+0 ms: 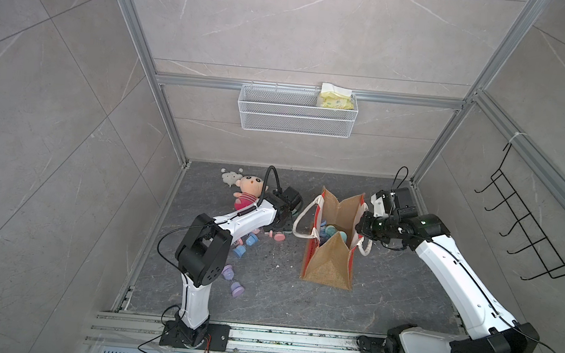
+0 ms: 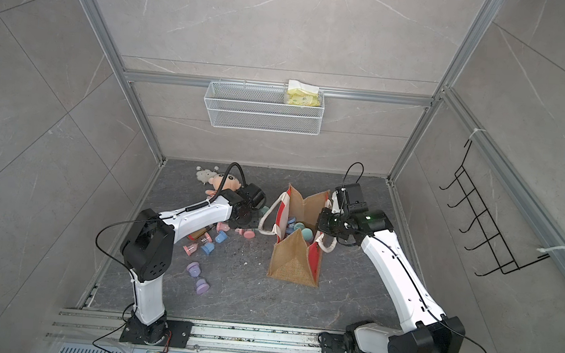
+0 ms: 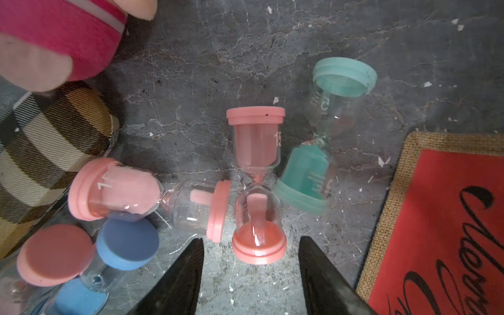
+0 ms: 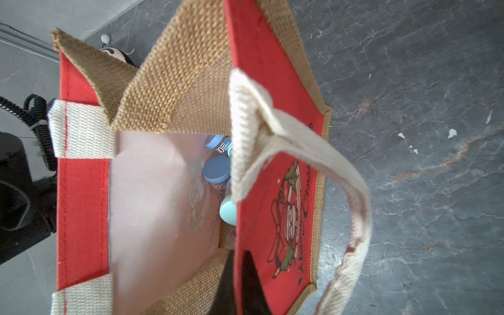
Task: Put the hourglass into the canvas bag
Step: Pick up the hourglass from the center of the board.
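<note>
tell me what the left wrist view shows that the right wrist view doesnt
Only the left wrist view: the left gripper, jaws apart either side of a lying pink-capped glass hourglass, a teal-capped hourglass beside it. Only the right wrist view: the right gripper shut on the rim of the red-and-burlap canvas bag, blue-capped hourglasses inside. Both: that bag's red printed panel and the dark marbled floor.
</note>
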